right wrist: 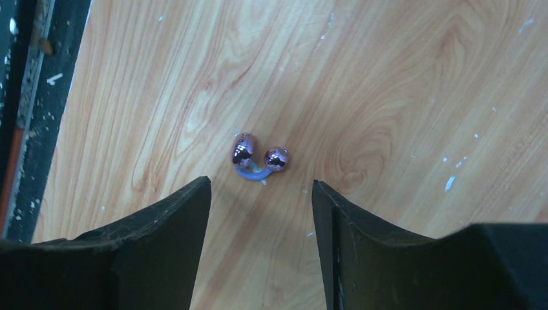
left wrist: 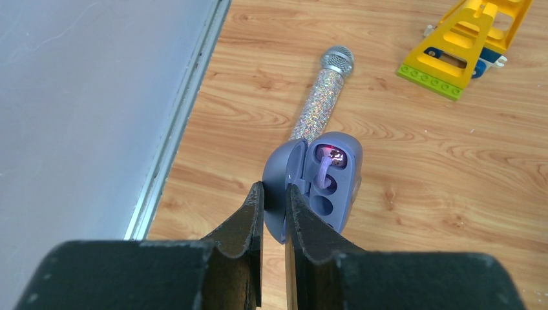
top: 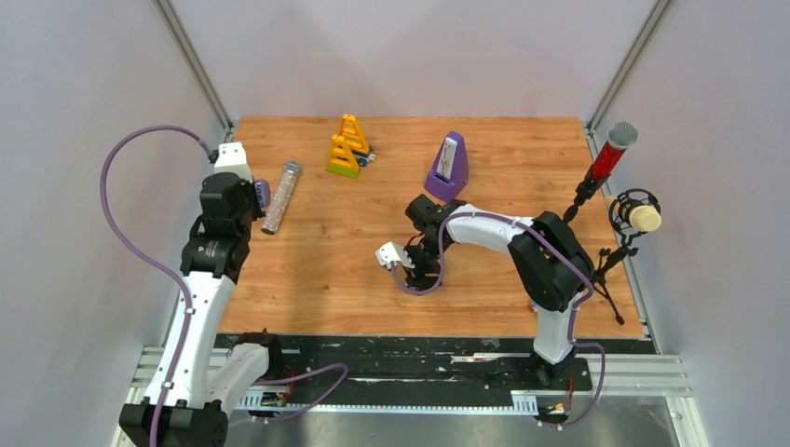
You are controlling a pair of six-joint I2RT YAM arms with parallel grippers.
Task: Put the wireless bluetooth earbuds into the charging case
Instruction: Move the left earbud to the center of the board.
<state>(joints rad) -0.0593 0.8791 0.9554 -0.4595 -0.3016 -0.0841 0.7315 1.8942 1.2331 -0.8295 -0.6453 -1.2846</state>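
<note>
The charging case [left wrist: 336, 184] is a grey-blue oval and hangs open above the table in the left wrist view. My left gripper [left wrist: 274, 188] is shut on its raised lid. One purple earbud [left wrist: 326, 161] sits in the case's upper slot, and the socket below it is bare. From above, the case [top: 264, 194] shows at the left gripper's tip near the left wall. A second earbud [right wrist: 258, 158], two shiny purple beads on a lavender bridge, lies on the wood. My right gripper [right wrist: 262, 184] stands open just short of it, touching nothing. In the top view the right gripper [top: 416, 270] hides that earbud.
A glitter microphone [top: 280, 196] lies just right of the left gripper. Yellow toy blocks [top: 348, 146] and a purple metronome [top: 448, 168] stand at the back. Two microphones on stands [top: 610, 158] occupy the right edge. The grey wall [left wrist: 97, 97] runs close on the left.
</note>
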